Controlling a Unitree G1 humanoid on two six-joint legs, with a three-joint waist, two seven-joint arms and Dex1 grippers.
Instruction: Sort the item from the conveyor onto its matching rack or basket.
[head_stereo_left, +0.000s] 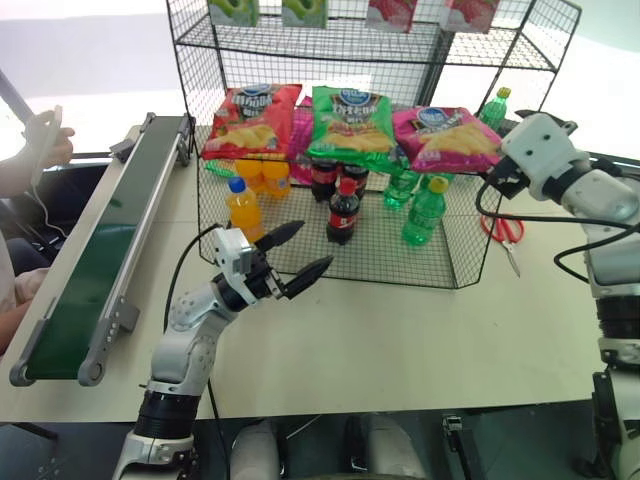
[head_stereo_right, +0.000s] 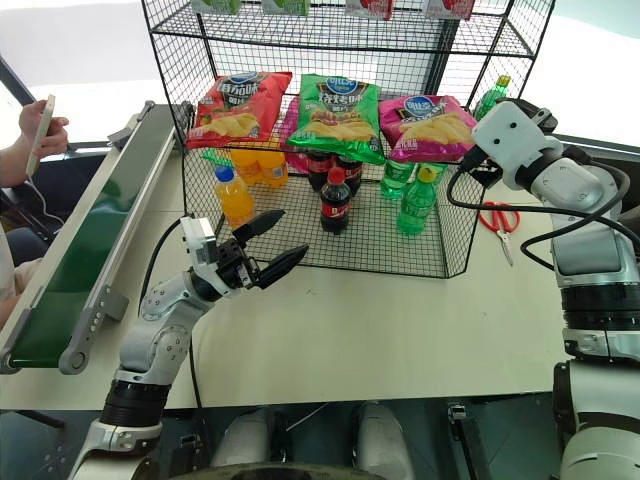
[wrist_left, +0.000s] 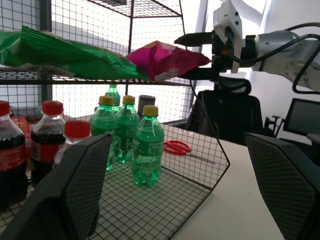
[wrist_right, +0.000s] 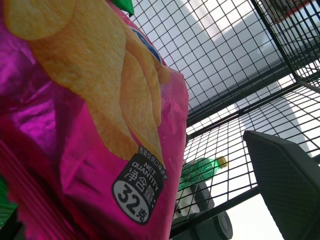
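Item: pink crisp bag (head_stereo_left: 446, 135), magenta, round blue logo, pictured yellow chips. It lies flat on the middle shelf of the wire rack (head_stereo_left: 455, 265), at that shelf's right end, beside a green crisp bag (head_stereo_left: 348, 122) and, further left, a red crisp bag (head_stereo_left: 250, 118).

My right pincer (wrist_left: 200, 56): level with the bag's right edge, fingers apart, one above and one below that edge. I cannot tell whether either finger touches the bag. From my right wrist the bag's printed face lies close in front of one finger (wrist_right: 287, 185).

My left pincer (head_stereo_left: 297, 253): above the desk (head_stereo_left: 400, 340) in front of the rack, fingers spread wide, holding nothing.

Rack, bottom tier: orange drink bottles (head_stereo_left: 243, 207) at left, dark cola bottles (head_stereo_left: 343, 210) with red caps in the middle, green bottles (head_stereo_left: 424, 212) with yellow caps at right. Picture cards (head_stereo_left: 233, 11) hang along the top edge.

Conveyor (head_stereo_left: 100, 260): dark green belt in a grey frame, along the desk's left side, nothing on the belt.

Red-handled scissors (head_stereo_left: 505, 232): on the desk, right of the rack.

A person's hand (head_stereo_left: 48, 140) holds a phone at far left, beyond the conveyor.
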